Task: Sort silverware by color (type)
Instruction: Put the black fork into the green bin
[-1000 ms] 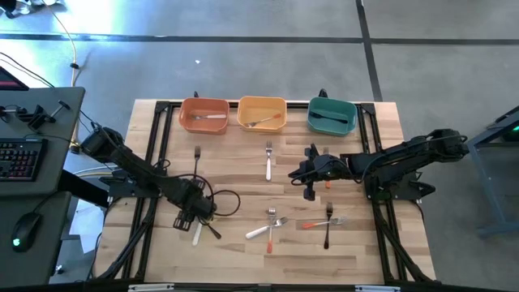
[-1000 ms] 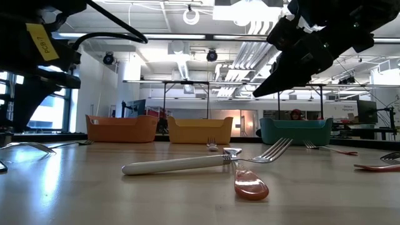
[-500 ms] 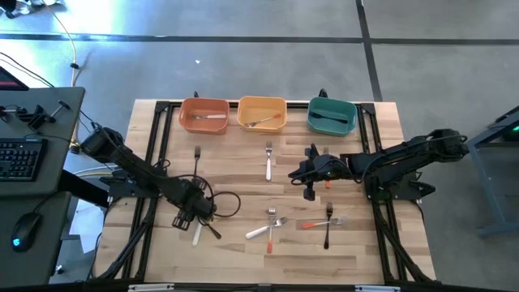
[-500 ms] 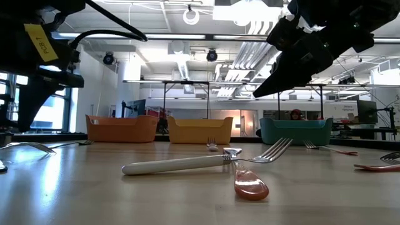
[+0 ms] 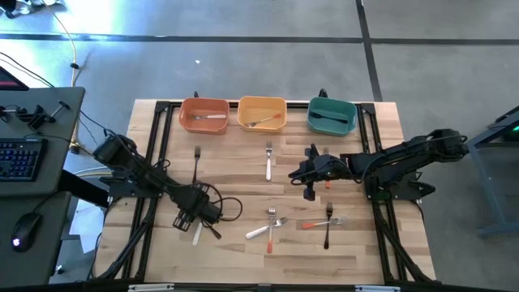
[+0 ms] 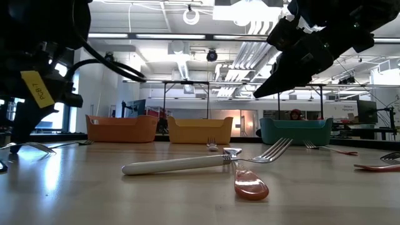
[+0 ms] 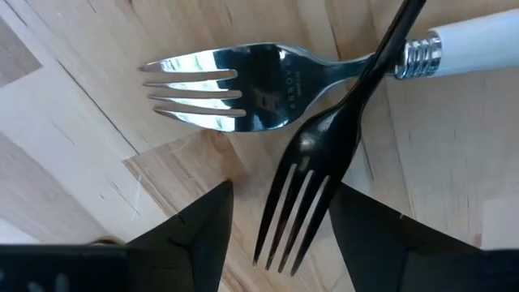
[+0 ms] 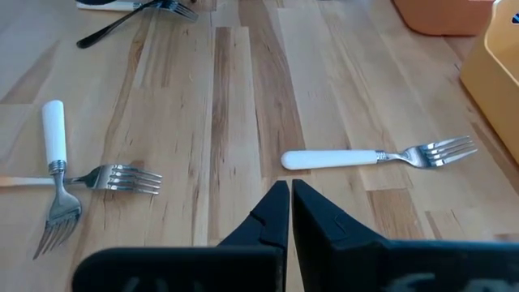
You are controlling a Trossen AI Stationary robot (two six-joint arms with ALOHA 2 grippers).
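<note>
My left gripper is open and low over two crossed forks near the table's left front. In the left wrist view the black fork's tines lie between its fingers, untouched and resting across a white-handled fork. My right gripper is shut, empty, above the table's middle right. A black fork and a white fork lie flat farther back. White, orange and black forks lie crossed near the front.
Three bins stand along the far edge: orange, yellow and teal, each with a fork in it. A black cable loops beside my left gripper. An orange fork lies under my right arm. A desk with a keyboard stands to the left.
My left gripper has come down toward the crossed black and white forks, shifting slightly toward the table's right. My right arm has kept still, and no fork has moved.
</note>
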